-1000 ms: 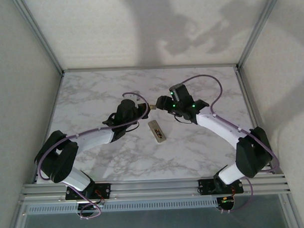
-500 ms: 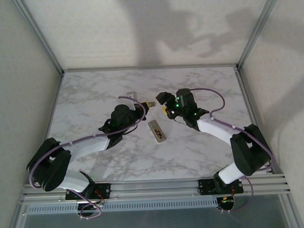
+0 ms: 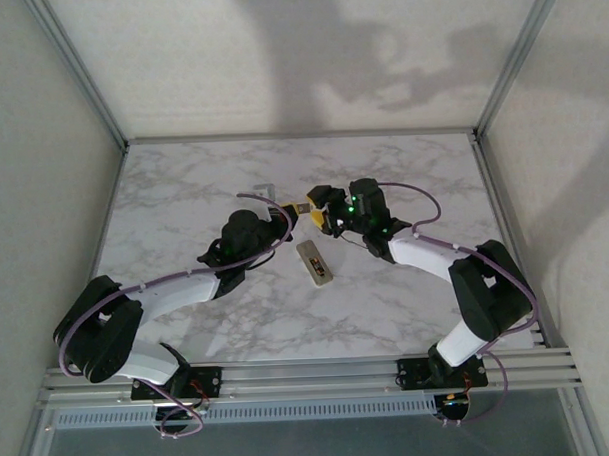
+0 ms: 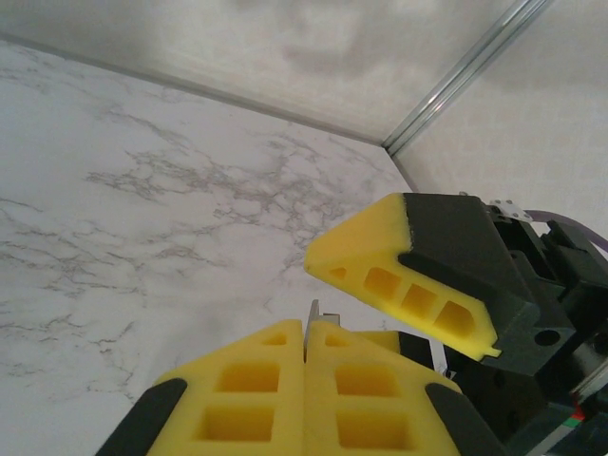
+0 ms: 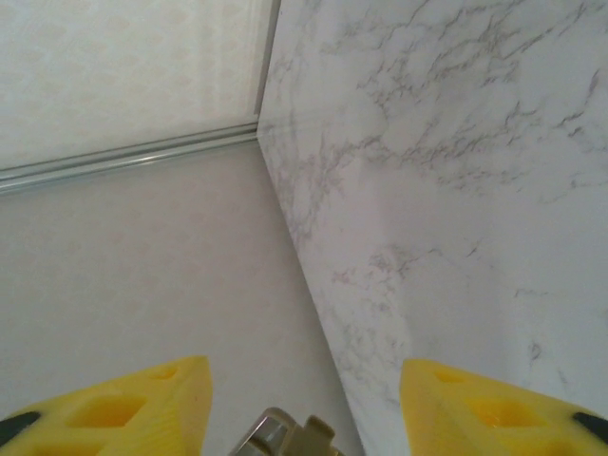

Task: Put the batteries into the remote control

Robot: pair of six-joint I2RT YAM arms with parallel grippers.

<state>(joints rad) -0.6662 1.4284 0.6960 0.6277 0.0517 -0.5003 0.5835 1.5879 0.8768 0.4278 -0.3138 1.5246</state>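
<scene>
Top view: left pincer (image 3: 289, 213) clenched on battery (image 3: 301, 206) cover, small, tan-tipped, held off desk (image 3: 183, 192). Right pincer (image 3: 317, 214) just beside it, jaws apart at battery cover's free end. Remote control (image 3: 316, 262) flat on desk, near the pincers, tan side up, untouched.
Left wrist: yellow pads (image 4: 256, 380) pressed together, thin grey sliver between them; right pincer's finger (image 4: 399, 280) close above.
Right wrist: fingers (image 5: 123, 404) spread, grey-tan battery cover end (image 5: 285, 437) between them.

The left arm (image 3: 177, 287) and right arm (image 3: 425, 252) wear glossy white shells between matte black joint housings, with thin purple cables (image 3: 176, 275) running along them. Small green lights (image 3: 352, 208) glow mid-frame overhead. The left gripper (image 4: 304, 347) and right gripper (image 5: 304, 380) carry bright yellow wedge fingers (image 4: 399, 275) pierced by rectangular cells, on black mounts (image 4: 475, 256).
</scene>
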